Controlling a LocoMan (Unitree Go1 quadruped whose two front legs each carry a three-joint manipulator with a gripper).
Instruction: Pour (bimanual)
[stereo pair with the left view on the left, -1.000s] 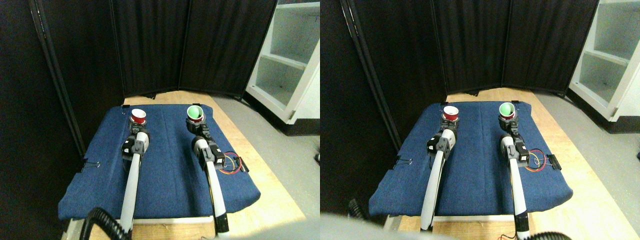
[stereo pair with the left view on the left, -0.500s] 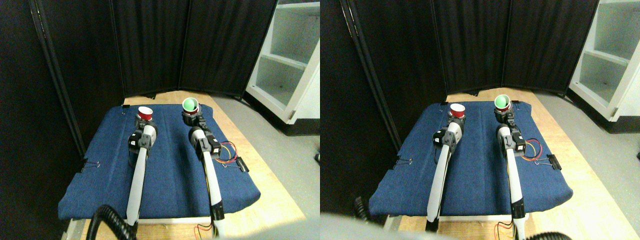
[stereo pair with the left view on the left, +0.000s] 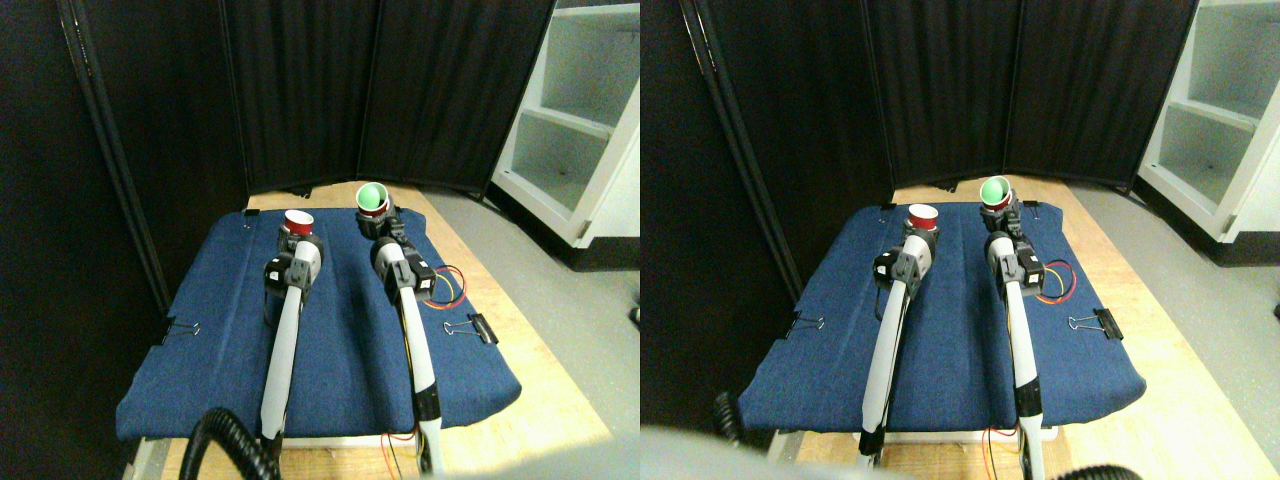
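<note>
Blue cloth (stereo pair with the left view on the left: 340, 340) covers the pad in front of you, and both cups are held above its far end. Your left gripper (stereo pair with the left view on the left: 297, 232) is clamped on the red cup (stereo pair with the left view on the left: 298, 221), which stands upright with its mouth up. Your right gripper (stereo pair with the left view on the left: 377, 212) is clamped on the green cup (stereo pair with the left view on the left: 371, 196), which is tilted so that its green inside faces toward you and a little to the left. The green cup sits to the right of the red cup and slightly farther back; the two are near each other but not touching. You cannot see from this view whether anything is inside either cup. Both pale arms run up from the bottom edge across the cloth, the left (stereo pair with the left view on the left: 282, 350) nearly straight, the right (stereo pair with the left view on the left: 415, 330) leaning slightly inward. Just right of the right arm, a loop of red and yellow wire (stereo pair with the left view on the left: 447, 290) hangs above the cloth, with a black binder clip (stereo pair with the left view on the left: 478, 326) near the cloth's right edge. Another clip (stereo pair with the left view on the left: 183, 328) holds the left edge. Black curtain panels (stereo pair with the left view on the left: 300, 90) close the back, and a white shelf unit (stereo pair with the left view on the left: 580, 110) stands at the right on the grey floor.
</note>
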